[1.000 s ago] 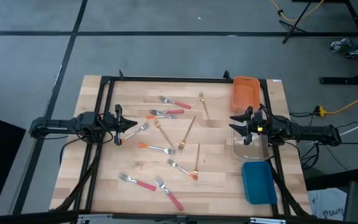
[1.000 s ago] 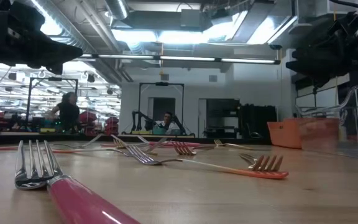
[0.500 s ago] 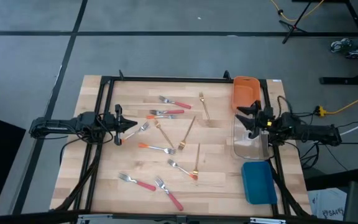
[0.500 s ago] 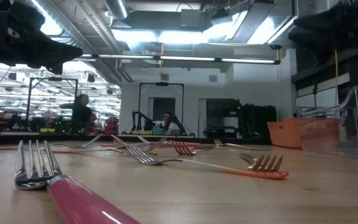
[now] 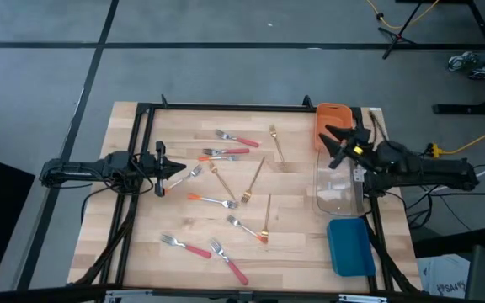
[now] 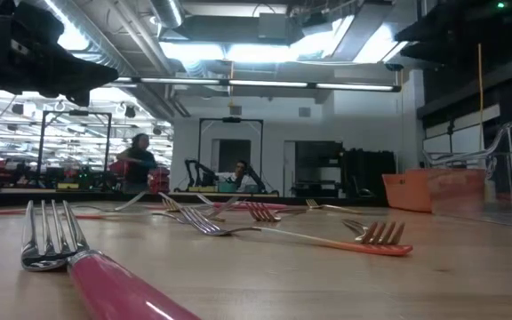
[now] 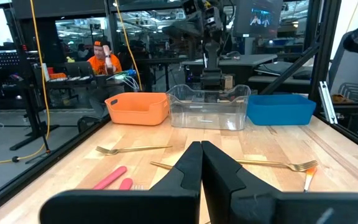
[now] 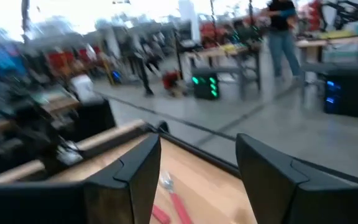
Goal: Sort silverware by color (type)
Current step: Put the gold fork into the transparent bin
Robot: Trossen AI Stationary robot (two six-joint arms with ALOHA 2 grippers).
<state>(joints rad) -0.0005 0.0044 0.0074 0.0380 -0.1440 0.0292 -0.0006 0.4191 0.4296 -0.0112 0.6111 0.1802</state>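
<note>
The silverware lies scattered flat on the wooden table: pink-handled forks [image 5: 237, 139] [image 5: 185, 246] [image 5: 229, 262], orange-handled forks [image 5: 210, 199] [image 5: 247, 229] and thin gold ones [image 5: 275, 141] [image 5: 253, 181] [image 5: 266, 215]. My left gripper [image 5: 175, 171] hovers shut at the table's left side and touches nothing; its closed fingers [image 7: 201, 163] point across the table. My right gripper [image 5: 330, 143] stands open, raised at the table's right side above the meeting of the orange and clear bins, with nothing between its fingers [image 8: 129, 177].
Three bins line the right edge: orange [image 5: 330, 126] at the far end, clear [image 5: 339, 192] in the middle, blue [image 5: 349, 246] nearest. A black frame [image 5: 226, 107] borders the table. A pink-handled fork [image 6: 87, 267] lies close before the low camera. People show in the room behind.
My right gripper has risen and swung from over the clear bin toward the table's far edge, turning to point toward the far left. It stays open. The forks have not moved.
</note>
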